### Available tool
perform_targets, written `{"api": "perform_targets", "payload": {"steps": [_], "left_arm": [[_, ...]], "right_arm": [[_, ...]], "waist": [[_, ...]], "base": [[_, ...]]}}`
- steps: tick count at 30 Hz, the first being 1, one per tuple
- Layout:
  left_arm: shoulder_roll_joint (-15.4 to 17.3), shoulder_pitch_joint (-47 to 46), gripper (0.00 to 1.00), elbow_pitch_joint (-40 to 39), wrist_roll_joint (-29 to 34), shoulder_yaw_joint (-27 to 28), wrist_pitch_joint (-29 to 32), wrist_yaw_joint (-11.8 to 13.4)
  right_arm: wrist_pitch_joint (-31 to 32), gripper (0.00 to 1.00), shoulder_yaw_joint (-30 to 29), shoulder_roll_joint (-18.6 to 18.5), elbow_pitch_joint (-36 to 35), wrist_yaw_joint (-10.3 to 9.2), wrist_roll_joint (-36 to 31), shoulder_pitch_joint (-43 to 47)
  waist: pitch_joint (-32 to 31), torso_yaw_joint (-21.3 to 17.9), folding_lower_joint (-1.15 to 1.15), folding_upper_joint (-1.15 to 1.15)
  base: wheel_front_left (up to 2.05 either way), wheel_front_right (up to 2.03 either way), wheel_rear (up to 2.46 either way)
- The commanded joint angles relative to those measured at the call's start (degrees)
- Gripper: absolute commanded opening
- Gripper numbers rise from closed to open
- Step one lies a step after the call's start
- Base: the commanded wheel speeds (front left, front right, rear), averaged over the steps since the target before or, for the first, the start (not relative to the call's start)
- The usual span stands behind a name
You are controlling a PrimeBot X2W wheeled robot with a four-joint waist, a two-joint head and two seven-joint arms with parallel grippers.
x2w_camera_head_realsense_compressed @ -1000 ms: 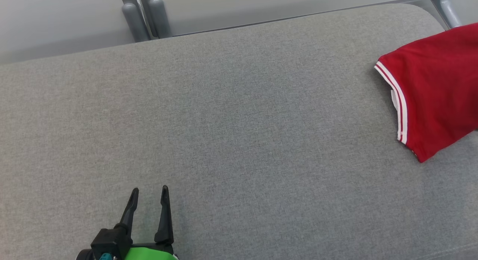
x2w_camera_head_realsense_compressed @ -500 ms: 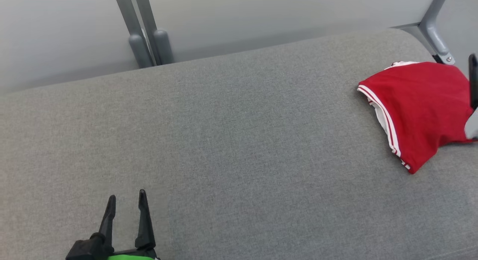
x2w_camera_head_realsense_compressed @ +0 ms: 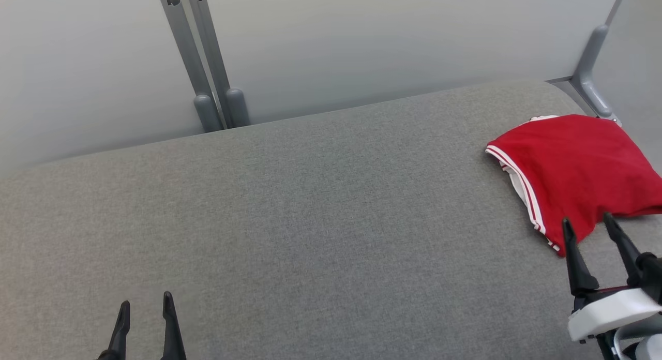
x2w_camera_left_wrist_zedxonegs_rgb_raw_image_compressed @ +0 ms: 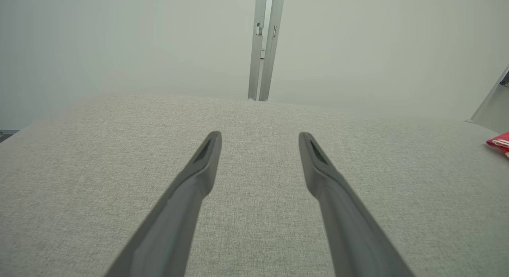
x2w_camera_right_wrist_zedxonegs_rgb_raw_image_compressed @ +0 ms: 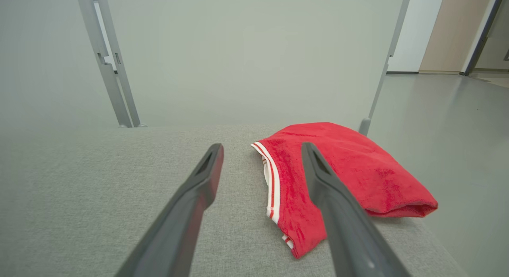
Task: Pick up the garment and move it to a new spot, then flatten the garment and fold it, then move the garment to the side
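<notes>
A folded red garment (x2w_camera_head_realsense_compressed: 574,168) with a red-and-white striped trim lies at the far right end of the grey cushioned surface (x2w_camera_head_realsense_compressed: 310,220), near its right edge. Just in front of it my right gripper (x2w_camera_head_realsense_compressed: 588,223) stands open, with nothing between its fingers. From the right wrist the garment (x2w_camera_right_wrist_zedxonegs_rgb_raw_image_compressed: 342,177) shows ahead and slightly right, partly behind one finger (x2w_camera_right_wrist_zedxonegs_rgb_raw_image_compressed: 330,197). My left gripper (x2w_camera_head_realsense_compressed: 145,304) is open at the lower left over bare fabric, far from the garment. In the left wrist view its fingers (x2w_camera_left_wrist_zedxonegs_rgb_raw_image_compressed: 199,177) are spread, and a sliver of the garment (x2w_camera_left_wrist_zedxonegs_rgb_raw_image_compressed: 500,141) peeks in at the right edge.
A grey metal post (x2w_camera_head_realsense_compressed: 201,65) rises behind the surface at the back left, and another frame leg (x2w_camera_head_realsense_compressed: 589,75) stands at the back right corner. A pale wall runs behind. Bare floor (x2w_camera_right_wrist_zedxonegs_rgb_raw_image_compressed: 457,129) lies beyond the right edge of the surface.
The head camera has tilted up, shifting the whole picture. My right gripper has come into view in front of the garment, open. The left gripper sits lower in the picture.
</notes>
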Motion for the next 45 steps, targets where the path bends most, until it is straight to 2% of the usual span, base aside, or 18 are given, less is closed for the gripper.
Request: {"api": "perform_targets", "payload": {"steps": [1,8,17,18,22,45], "left_arm": [[0.20,0.57,1.00,0.54,0.03,0.64,-0.16,-0.64],[0.20,0.31,1.00,3.01,0.00,1.50,-0.16,-2.21],[0.20,-0.99,1.00,6.03,0.05,1.99,-0.16,-1.36],[0.00,-0.24,0.00,6.02,0.01,1.97,0.00,-1.50],[-0.24,0.15,0.00,8.07,-0.07,1.86,0.39,-1.46],[-0.11,-5.70,0.00,8.69,-23.34,3.38,6.74,-3.65]], "right_arm": [[-0.17,1.00,-0.65,1.23,-1.39,-0.03,-1.26,2.10],[-0.18,1.00,-1.95,5.16,-4.72,-0.01,-3.05,6.00],[-0.19,1.00,-1.15,5.46,-5.15,-0.01,-4.02,5.66],[-0.04,0.00,-1.02,5.60,-5.06,0.01,-3.60,5.76],[0.06,0.00,-0.58,6.81,-3.23,0.01,-3.41,6.19],[6.43,0.00,-2.20,9.19,-1.22,0.01,20.64,2.10]], "waist": [[-0.45,0.81,0.00,0.00],[-0.89,2.53,0.00,0.00],[-0.65,5.67,0.00,0.00],[-0.80,4.96,0.00,0.00],[-0.77,5.21,0.00,0.00],[-0.32,5.48,0.00,0.00]], "base": [[0.00,0.00,0.00],[0.00,0.00,0.00],[0.00,0.00,0.00],[0.00,0.00,0.00],[0.00,0.00,0.00],[0.00,0.00,0.00]]}}
